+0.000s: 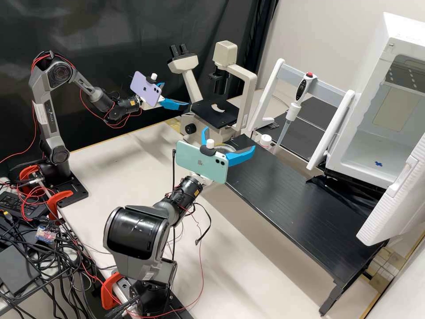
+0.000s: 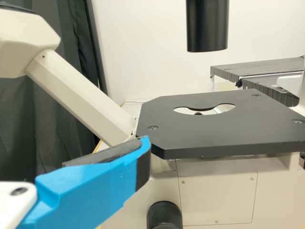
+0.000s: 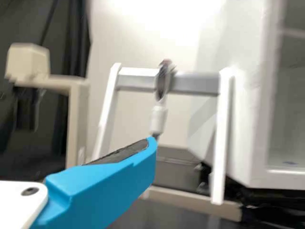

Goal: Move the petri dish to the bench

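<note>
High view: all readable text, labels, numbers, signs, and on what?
No words or numbers readable.
Purple phone: logo, no words.
Green phone: logo, no words.
Pipette: print on dark face, too small.
Yellow sticker on left arm: too small.
Power adapter: label print, too small.

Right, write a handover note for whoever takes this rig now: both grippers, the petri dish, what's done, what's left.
Left gripper: open, by the microscope.
Right gripper: open, at the microscope end of the black bench.
Petri dish: between the right gripper's spread fingers, seemingly on the bench.
Done: dish off the microscope stage, apparently set down.
Left: check it sits flat, then probably back the right gripper away.
</note>
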Robot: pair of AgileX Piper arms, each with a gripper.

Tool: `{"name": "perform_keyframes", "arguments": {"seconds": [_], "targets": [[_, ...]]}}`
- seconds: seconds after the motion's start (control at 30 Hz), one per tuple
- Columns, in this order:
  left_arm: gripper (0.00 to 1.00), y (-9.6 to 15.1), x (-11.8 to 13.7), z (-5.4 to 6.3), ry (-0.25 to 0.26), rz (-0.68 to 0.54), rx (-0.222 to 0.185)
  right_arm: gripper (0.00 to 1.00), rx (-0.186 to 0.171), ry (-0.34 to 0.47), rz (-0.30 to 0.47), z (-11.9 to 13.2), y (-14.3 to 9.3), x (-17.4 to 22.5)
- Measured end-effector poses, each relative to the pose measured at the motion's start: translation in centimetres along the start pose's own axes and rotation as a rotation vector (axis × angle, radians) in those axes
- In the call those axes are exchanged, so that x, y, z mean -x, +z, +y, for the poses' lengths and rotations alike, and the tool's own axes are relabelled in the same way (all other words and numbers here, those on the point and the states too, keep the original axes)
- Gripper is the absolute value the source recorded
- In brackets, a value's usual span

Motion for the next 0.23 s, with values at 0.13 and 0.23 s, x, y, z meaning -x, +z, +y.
{"name": "perform_keyframes", "arguments": {"seconds": [0.13, 0.23], "targets": [[1.00, 0.00, 0.00, 0.00, 0.000, 0.000, 0.000, 1.00, -0.040, 0.042, 0.013, 0.50, 0.09, 0.30], [1.00, 0.00, 0.00, 0.00, 0.000, 0.000, 0.000, 1.00, -0.072, 0.045, 0.015, 0.64, 0.30, 0.30]]}}
